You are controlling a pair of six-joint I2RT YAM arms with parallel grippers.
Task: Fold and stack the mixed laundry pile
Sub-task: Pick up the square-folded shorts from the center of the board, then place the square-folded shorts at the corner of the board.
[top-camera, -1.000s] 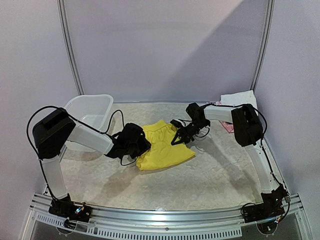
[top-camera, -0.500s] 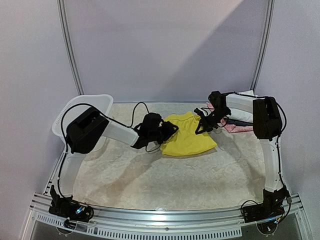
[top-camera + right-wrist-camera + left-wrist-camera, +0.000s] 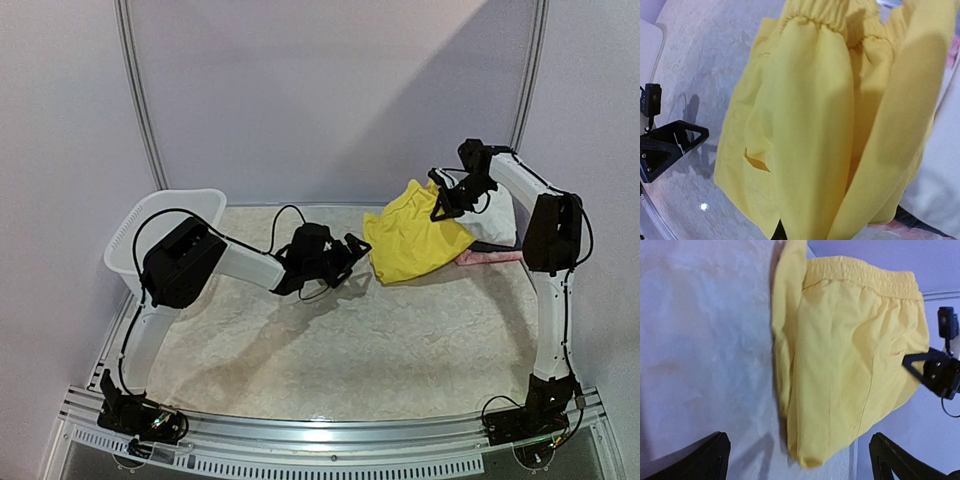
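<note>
The yellow shorts (image 3: 412,238) hang half lifted at the back right, lower edge trailing on the table. My right gripper (image 3: 446,204) is shut on their upper right edge. In the right wrist view the shorts (image 3: 825,125) fill the frame, elastic waistband on top, and hide the fingers. My left gripper (image 3: 351,254) stands open just left of the shorts, apart from them. In the left wrist view its jaws stand wide and bare (image 3: 800,462), with the shorts (image 3: 850,355) beyond. A folded white garment (image 3: 497,212) lies under the right arm at the back right corner.
A white plastic basket (image 3: 150,225) stands at the back left edge. A pink cloth (image 3: 492,257) sticks out from under the white garment. The table mat (image 3: 350,340) is pale and wrinkled. Metal frame posts rise at both back corners.
My right gripper has carried the shorts up and toward the back right corner. My left gripper followed to the right, then opened and let go of the shorts.
</note>
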